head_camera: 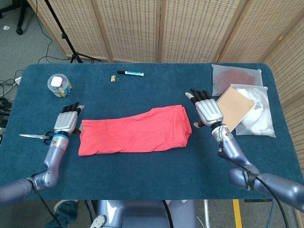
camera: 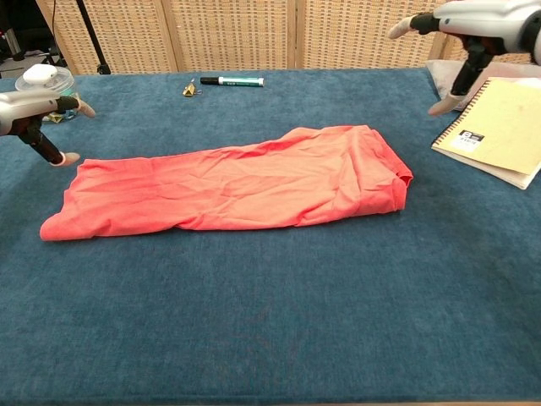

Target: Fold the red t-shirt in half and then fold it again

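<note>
Nothing is held by either hand: the left hand (head_camera: 66,121) is kept spread just off one end of the folded red cotton t-shirt (head_camera: 134,131), the right hand (head_camera: 207,109) spread off the other, near a brown spiral-bound notebook (head_camera: 232,108), its label unreadable; the shirt's long axis is laid side to side mid-table

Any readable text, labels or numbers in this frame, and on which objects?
Notebook: black label at its corner, print too small to read.
Marker: printing on barrel, blurred.
White packet: dark printed patch, unreadable.
Red t-shirt: no print visible.
Nothing is legible.
</note>
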Motion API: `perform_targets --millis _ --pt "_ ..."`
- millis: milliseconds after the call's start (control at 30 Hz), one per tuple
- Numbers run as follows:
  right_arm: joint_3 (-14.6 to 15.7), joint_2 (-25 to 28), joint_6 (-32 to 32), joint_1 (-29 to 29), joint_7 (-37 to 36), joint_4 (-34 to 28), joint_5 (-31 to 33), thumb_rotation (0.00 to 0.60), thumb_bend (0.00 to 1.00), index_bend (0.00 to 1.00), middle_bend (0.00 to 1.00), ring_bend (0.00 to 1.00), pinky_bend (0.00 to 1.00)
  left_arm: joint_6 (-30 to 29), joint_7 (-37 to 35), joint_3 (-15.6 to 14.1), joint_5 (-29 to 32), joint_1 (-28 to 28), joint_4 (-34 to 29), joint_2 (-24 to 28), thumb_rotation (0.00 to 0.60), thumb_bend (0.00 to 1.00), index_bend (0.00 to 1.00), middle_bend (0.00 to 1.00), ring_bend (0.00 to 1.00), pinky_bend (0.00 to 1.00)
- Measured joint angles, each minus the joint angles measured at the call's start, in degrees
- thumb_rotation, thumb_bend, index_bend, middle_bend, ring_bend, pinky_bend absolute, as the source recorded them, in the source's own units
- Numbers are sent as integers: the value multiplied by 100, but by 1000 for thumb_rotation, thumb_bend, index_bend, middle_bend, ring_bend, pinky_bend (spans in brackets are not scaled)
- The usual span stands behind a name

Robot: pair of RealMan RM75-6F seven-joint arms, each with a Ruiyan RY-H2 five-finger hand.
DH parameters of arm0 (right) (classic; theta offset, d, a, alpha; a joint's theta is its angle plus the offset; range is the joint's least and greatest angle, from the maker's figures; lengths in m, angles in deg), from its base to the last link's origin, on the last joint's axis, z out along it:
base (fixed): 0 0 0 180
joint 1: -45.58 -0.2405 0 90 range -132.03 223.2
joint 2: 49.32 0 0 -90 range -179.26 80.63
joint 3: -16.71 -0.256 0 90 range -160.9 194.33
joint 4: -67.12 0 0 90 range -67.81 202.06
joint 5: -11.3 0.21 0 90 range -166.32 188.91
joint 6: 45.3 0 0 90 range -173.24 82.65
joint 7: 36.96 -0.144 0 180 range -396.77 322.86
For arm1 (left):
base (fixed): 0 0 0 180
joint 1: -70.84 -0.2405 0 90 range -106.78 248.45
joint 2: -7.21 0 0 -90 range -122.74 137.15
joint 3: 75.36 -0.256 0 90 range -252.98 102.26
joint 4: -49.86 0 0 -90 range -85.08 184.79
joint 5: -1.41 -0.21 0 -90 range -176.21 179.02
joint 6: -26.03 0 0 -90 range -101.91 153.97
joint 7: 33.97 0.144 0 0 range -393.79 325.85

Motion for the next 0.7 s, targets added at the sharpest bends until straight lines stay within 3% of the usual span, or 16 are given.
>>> perform_targets --millis 133,300,700 --pt "194 596 -459 475 -259 -728 -591 600 53 0 0 0 0 41 -78 -74 -61 -128 -522 392 600 356 0 0 0 0" --pt "506 1072 -1167 1045 -559 -1171 -1538 600 0 0 0 0 0 15 -150 -195 -211 -264 -941 719 600 356 0 0 0 0" --pt "1186 1191 -3958 2863 -1176 -1027 -3333 600 0 0 0 0 0 -522 -131 -315 -505 -482 -1332 807 600 356 0 0 0 0"
